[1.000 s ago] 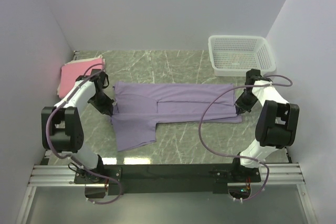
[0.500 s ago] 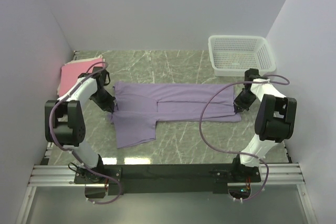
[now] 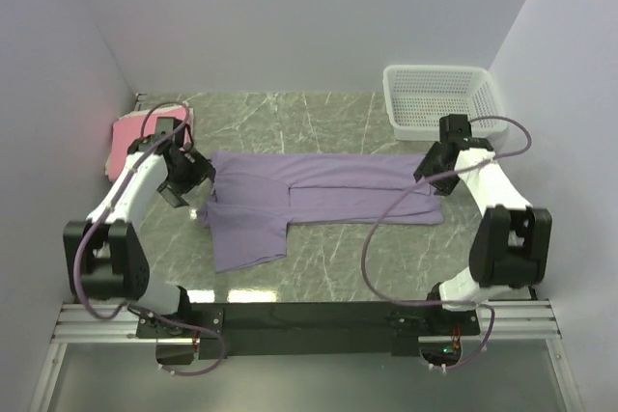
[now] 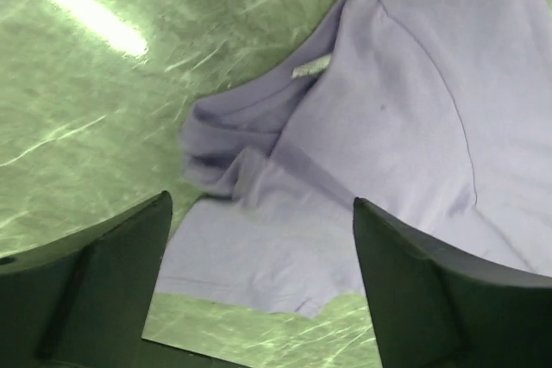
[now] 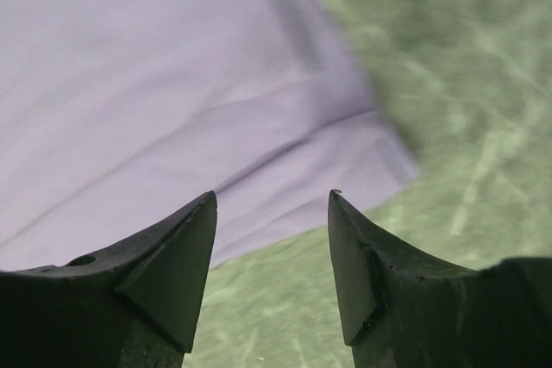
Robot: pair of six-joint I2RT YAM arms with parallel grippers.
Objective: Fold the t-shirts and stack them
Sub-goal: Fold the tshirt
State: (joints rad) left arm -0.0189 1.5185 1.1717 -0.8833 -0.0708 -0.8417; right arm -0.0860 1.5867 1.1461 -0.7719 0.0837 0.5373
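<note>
The lavender-purple t-shirt (image 3: 319, 198) lies flat across the middle of the table, folded lengthwise, with one sleeve (image 3: 246, 243) sticking out toward the near left. The pink t-shirt (image 3: 130, 135) sits folded at the far left by the wall. My left gripper (image 3: 193, 180) hovers open above the purple shirt's left, collar end. In the left wrist view the purple cloth (image 4: 405, 101) lies loose below the left gripper (image 4: 261, 204), with nothing between its fingers. My right gripper (image 3: 426, 171) is open above the shirt's right end. The hem corner (image 5: 172, 84) lies under the right gripper (image 5: 272, 196), untouched.
A white mesh basket (image 3: 444, 98) stands at the far right corner. Walls close in the table on the left, back and right. Purple cables loop from both arms over the table's sides. Green marbled tabletop (image 3: 328, 123) shows behind and in front of the shirt.
Both grippers have opened and let go of the purple shirt's ends. Each has lifted off the cloth, and the shirt now rests flat on the table.
</note>
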